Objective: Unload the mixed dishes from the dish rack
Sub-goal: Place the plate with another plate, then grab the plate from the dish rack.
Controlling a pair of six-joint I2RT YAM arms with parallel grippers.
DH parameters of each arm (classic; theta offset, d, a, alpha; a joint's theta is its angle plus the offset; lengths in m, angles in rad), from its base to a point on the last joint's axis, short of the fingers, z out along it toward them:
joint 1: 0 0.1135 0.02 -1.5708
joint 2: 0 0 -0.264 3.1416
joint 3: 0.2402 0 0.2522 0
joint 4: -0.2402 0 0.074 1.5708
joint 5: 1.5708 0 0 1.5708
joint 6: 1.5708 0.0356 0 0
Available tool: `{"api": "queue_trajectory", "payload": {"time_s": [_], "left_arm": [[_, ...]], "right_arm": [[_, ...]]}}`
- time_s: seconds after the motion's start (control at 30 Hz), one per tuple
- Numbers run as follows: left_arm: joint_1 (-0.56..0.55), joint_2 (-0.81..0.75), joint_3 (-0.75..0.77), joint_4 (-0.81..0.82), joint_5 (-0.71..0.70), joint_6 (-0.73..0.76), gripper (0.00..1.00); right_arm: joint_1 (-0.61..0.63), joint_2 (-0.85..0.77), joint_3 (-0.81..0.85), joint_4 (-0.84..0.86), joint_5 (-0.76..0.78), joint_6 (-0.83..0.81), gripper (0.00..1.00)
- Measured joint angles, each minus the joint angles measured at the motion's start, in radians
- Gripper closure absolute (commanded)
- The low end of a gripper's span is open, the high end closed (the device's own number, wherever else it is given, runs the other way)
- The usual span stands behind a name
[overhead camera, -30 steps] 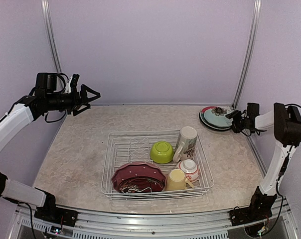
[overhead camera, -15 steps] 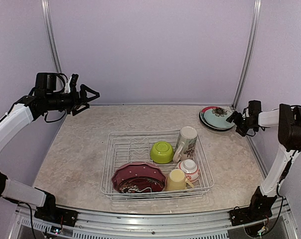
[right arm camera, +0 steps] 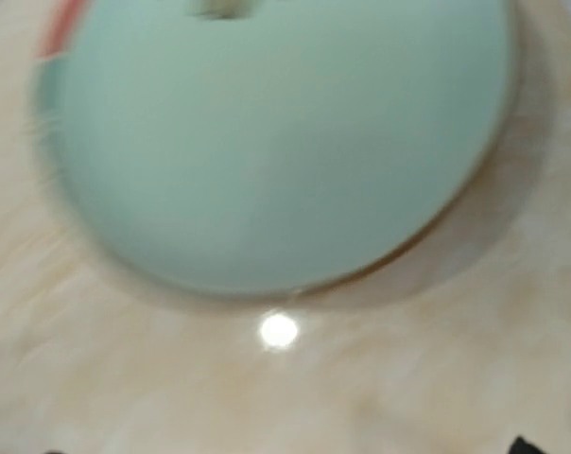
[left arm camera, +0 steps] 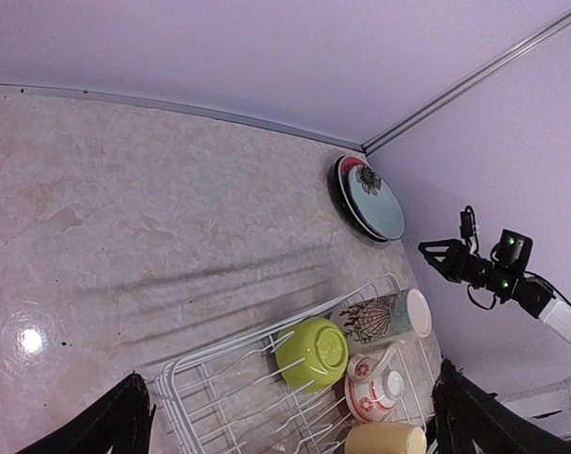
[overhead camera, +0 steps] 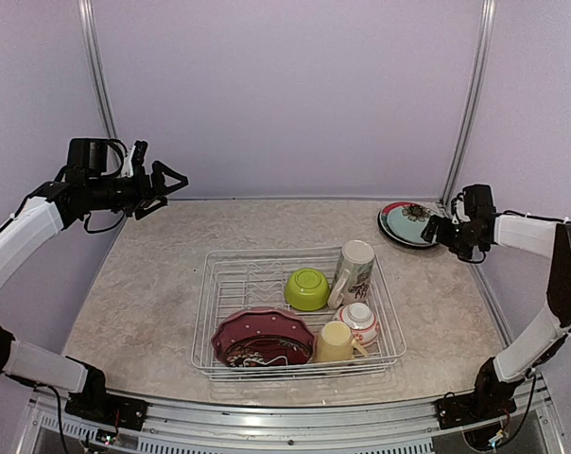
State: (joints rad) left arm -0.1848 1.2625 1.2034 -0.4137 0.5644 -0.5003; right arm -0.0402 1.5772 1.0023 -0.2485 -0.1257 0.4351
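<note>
Hovering right hand (overhead camera: 436,227), plates (overhead camera: 406,225) seemingly just beside

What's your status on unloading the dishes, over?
Open and empty: left gripper, right gripper. On table far right: plates, stacked. In rack: red plate, bowls, mugs. Nothing in the way.

Lab test cell: bare lilac walls (overhead camera: 285,95), aluminium rails (overhead camera: 471,104).

teal plate (right arm camera: 276,142): blurred, cut at top | dish rack (left arm camera: 165,386): cut at bottom edge
</note>
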Motion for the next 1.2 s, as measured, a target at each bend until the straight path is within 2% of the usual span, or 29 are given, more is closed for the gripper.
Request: {"api": "queue_trajectory", "payload": {"time_s": [0.33, 0.5, 0.63, 0.87, 1.07, 1.2], "left_arm": [[0.0, 0.016, 0.0, -0.006, -0.008, 0.004, 0.01], [0.0, 0.02, 0.0, -0.006, -0.006, 0.004, 0.01], [0.0, 0.02, 0.0, -0.006, -0.005, 0.004, 0.01], [-0.003, 0.02, 0.0, -0.006, -0.005, 0.004, 0.01], [-0.012, 0.02, 0.0, -0.007, -0.008, 0.004, 0.01], [-0.018, 0.02, 0.0, -0.007, -0.01, 0.004, 0.01]], "right_arm": [[0.066, -0.395, -0.245, -0.024, 0.015, -0.028, 0.0], [0.223, -0.553, -0.263, -0.047, 0.002, -0.038, 0.0], [0.379, -0.62, -0.256, -0.054, 0.019, -0.05, 0.0], [0.715, -0.556, -0.127, -0.076, 0.094, -0.136, 0.0], [0.97, -0.299, 0.06, -0.077, 0.126, -0.293, 0.01], [1.068, -0.127, 0.172, -0.113, 0.09, -0.408, 0.05]]}}
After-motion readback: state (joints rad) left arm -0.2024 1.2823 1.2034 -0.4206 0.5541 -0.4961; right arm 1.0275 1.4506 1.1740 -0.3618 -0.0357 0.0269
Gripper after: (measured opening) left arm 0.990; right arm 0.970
